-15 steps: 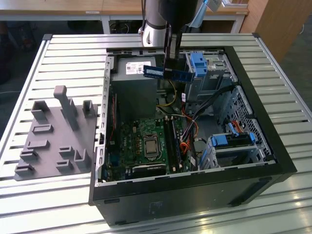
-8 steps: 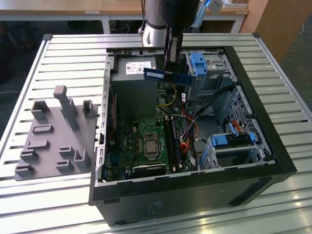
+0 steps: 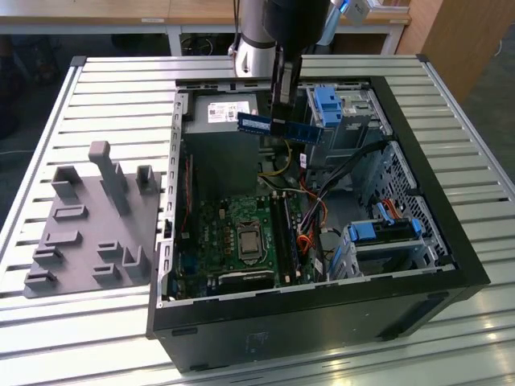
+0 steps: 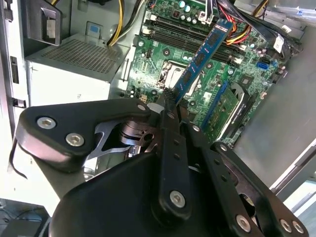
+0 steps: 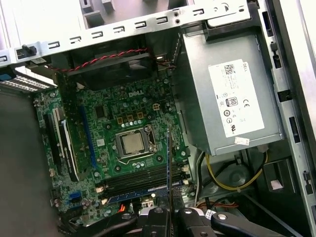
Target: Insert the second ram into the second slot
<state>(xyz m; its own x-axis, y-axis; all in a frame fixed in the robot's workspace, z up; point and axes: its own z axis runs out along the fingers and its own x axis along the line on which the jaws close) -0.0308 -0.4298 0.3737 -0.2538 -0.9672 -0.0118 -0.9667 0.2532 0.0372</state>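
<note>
The gripper (image 3: 281,119) clasped the second ram (image 3: 302,131) above the motherboard (image 3: 233,233) (it was still crosswise to its slot).

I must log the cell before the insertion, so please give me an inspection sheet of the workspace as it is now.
Surface: slatted table, open case lying on it.
Job's things: ram held above the motherboard, not seated; another blue stick is seated there.
Clutter: grey fixture, exterior view's left of the case.
Gripper: the gripper is shut on the ram, over the case.
Cables: yellow cable, orange cables, loose in the case.
Surroundings: benches behind the table.
</note>
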